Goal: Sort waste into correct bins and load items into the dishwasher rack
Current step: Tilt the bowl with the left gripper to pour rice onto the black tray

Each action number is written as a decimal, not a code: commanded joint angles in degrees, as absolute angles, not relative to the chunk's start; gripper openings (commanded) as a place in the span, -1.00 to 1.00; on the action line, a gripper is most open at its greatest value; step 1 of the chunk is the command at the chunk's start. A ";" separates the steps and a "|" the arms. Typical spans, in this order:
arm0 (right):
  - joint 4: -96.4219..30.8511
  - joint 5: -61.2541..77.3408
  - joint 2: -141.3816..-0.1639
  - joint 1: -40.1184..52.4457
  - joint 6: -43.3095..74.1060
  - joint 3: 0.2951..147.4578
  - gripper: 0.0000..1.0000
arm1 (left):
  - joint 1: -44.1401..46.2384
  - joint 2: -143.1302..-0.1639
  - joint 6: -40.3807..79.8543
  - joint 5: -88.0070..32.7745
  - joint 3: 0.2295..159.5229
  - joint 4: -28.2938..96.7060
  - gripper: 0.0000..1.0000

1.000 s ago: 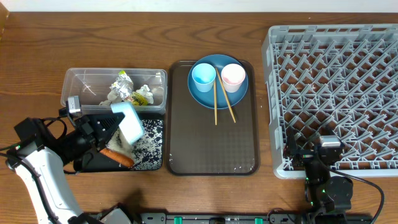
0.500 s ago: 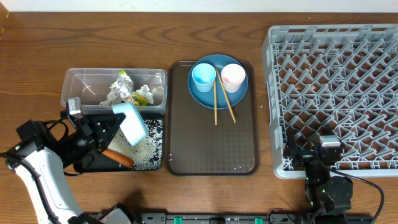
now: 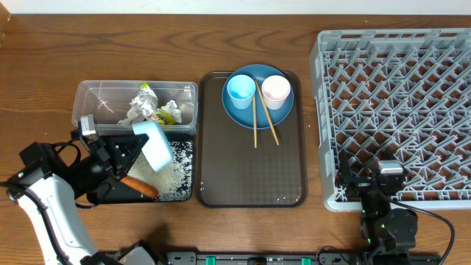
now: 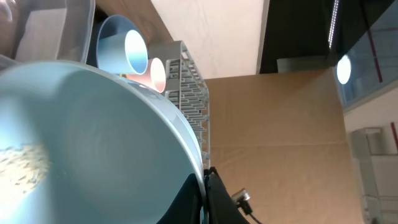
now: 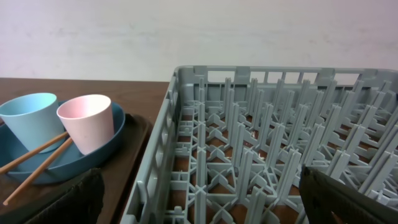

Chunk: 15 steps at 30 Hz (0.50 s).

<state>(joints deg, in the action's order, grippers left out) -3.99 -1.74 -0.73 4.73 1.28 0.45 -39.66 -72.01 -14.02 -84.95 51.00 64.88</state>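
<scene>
Overhead, the dishwasher rack point(image 3: 394, 110) fills the 3 o'clock side of the table point(image 3: 44, 51). At the centre lies the brown serving tray point(image 3: 250, 177). At its 12 o'clock end sits the dark blue plate point(image 3: 249, 114), carrying the light blue cup point(image 3: 241, 90) and the pink cup point(image 3: 275, 90), and the chopsticks point(image 3: 255, 125) reach over its 6 o'clock rim.

At 9 o'clock the clear tub point(image 3: 96, 99) holds tissue point(image 3: 137, 112) and a yellow-green wrapper point(image 3: 170, 115). Directly at its 6 o'clock side, the black tray point(image 3: 184, 196) has rice point(image 3: 173, 173) and the carrot point(image 3: 140, 187).

The left gripper point(image 3: 132, 147) is clamped on the rim of the pale blue bowl point(image 3: 154, 145), held tilted above the black tray. Only the left wrist view shows the bowl's inside, where a few grains cling. The right gripper point(image 5: 199, 208) shows both overhead and in the right wrist view: its fingers point(image 5: 68, 196) stand wide apart, holding nothing, at the rack's 6 o'clock edge.
</scene>
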 commanded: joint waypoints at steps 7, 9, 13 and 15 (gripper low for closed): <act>-4.10 -1.67 -0.64 4.69 2.09 0.32 0.99 | -39.97 -76.40 -5.52 -80.53 50.78 59.09 -0.87; -4.10 -1.67 -0.64 4.69 2.09 0.32 0.99 | -39.97 -77.08 -5.98 -80.47 50.78 58.78 -0.88; -4.12 -1.67 -0.64 4.69 2.09 0.32 0.98 | -40.03 -77.47 -8.29 -80.44 50.78 59.64 -0.88; -4.12 -1.67 -0.64 4.69 2.09 0.32 0.99 | -40.47 -77.73 -6.79 -77.08 50.78 57.67 -0.88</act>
<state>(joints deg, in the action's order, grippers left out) -3.99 -1.74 -0.73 4.73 1.28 0.45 -39.70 -77.28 -6.94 -80.03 50.85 58.59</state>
